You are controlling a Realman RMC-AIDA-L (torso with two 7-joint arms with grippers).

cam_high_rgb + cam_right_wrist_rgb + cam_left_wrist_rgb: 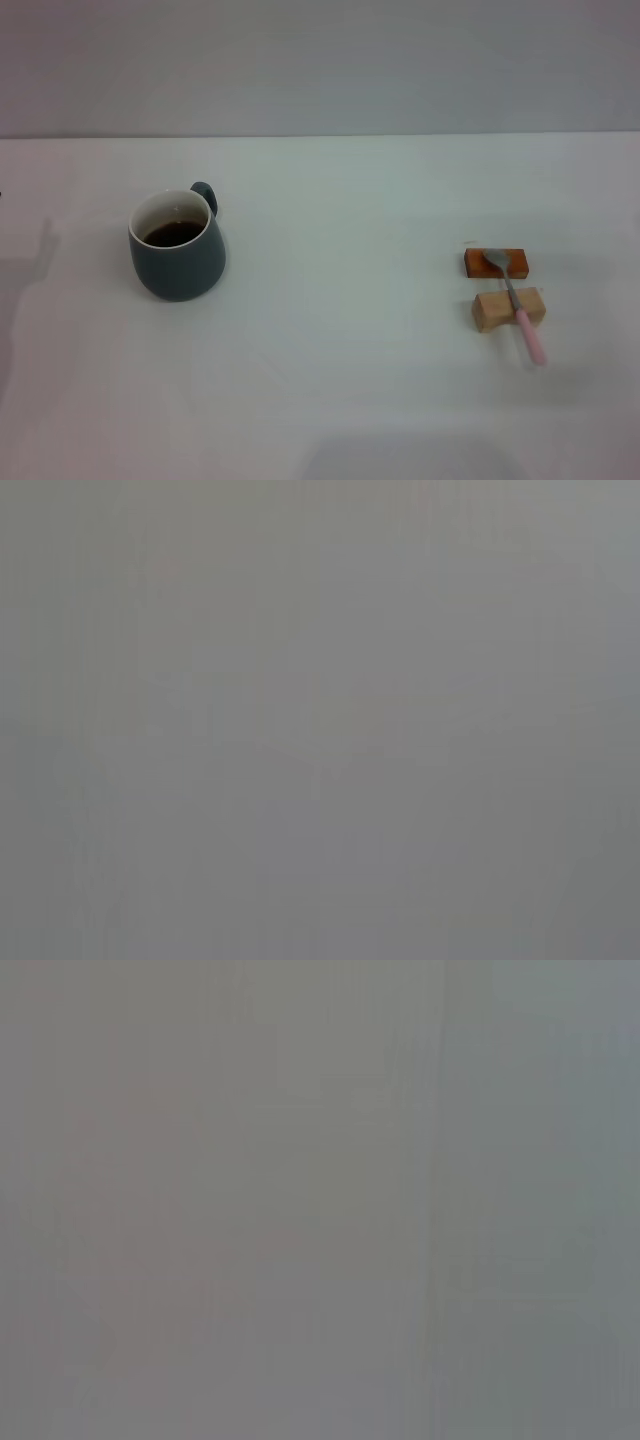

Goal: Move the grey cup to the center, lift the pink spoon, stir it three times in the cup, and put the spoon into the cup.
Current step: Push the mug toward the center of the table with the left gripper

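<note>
The grey cup (177, 246) stands upright on the left part of the white table, its handle pointing to the back right and dark brown liquid inside. The pink spoon (516, 304) lies on the right part of the table. Its silver bowl rests on a red-brown block (495, 263), its neck lies across a pale wooden block (508, 309), and its pink handle points toward the front. Neither gripper shows in the head view. Both wrist views show only a plain grey surface.
The white table (340, 350) runs back to a grey wall. The two wooden blocks stand close together under the spoon. A faint shadow falls on the table's far left edge.
</note>
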